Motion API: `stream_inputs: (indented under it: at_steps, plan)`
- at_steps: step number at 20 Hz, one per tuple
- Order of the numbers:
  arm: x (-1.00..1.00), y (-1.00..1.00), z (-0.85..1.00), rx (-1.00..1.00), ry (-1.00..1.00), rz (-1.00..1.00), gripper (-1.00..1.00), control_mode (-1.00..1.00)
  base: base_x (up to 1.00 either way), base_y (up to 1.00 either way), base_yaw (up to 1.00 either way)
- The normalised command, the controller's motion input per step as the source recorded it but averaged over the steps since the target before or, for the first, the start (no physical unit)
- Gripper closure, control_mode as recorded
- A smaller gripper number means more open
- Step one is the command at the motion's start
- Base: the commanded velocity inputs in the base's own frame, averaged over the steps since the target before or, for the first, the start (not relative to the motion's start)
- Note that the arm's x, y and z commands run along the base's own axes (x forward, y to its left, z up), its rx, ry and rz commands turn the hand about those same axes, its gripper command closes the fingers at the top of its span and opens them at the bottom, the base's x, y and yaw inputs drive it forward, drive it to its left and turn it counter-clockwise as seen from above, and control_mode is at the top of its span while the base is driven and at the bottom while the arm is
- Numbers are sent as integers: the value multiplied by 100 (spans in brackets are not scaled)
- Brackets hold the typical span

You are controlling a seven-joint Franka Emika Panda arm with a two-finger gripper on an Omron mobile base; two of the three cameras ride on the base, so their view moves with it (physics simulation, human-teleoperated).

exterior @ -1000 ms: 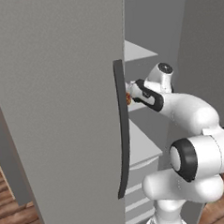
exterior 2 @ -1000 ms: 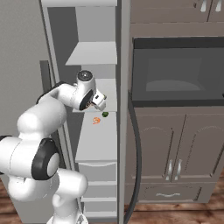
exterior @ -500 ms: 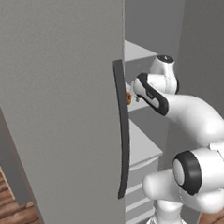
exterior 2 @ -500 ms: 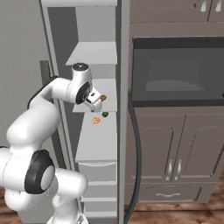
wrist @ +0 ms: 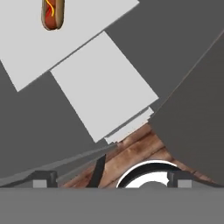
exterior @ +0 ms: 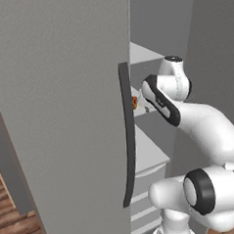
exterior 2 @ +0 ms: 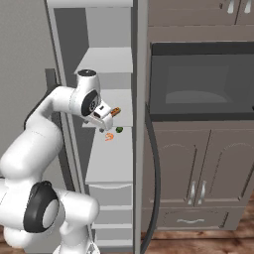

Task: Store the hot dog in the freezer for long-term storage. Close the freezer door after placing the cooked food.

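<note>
Right base view: you had the arm reaching into the open freezer (exterior 2: 106, 163), with the gripper (exterior 2: 105, 118) held above a white shelf (exterior 2: 111, 154) in the middle of the compartment. The hot dog (exterior 2: 114, 112) lay on that same shelf, just beside the tip of the hand and toward the back of the compartment; contact between the two could not be made out from this side. On the next shelf down sat 2 other items, a flat orange scrap (exterior 2: 108, 136) and a small dark green round item (exterior 2: 119, 130), close together and apart from the hot dog. To the right stood the dark microwave (exterior 2: 201, 82).

Left base view: the freezer door (exterior: 64, 112) stood swung open across your line of sight, its long dark handle (exterior: 127, 133) running down its edge. The hot dog (exterior: 134, 102) showed as a small red-orange spot just past that edge, right next to the end of the arm.

Hand view: your fingers (wrist: 43, 179) were spread wide with nothing between them. The hot dog (wrist: 53, 14) lay on a white shelf at the far top of the frame, well away from both tips and clear of their gap.
</note>
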Motion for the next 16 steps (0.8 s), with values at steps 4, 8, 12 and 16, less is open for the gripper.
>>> stream_inputs:
  at_steps: [4, 8, 12, 16]
  plan:
    - [-44, 14, 0, -4, 8, 24, -100, -100, 0, 0, 0]
    - [-42, 17, 0, 0, 5, 21, -100, -100, 0, 0, 0]
    - [-32, 46, 0, 0, 11, 19, -100, -100, 0, 0, 0]
    - [-33, 31, 0, -8, 1, 11, -100, -100, 0, 0, 0]
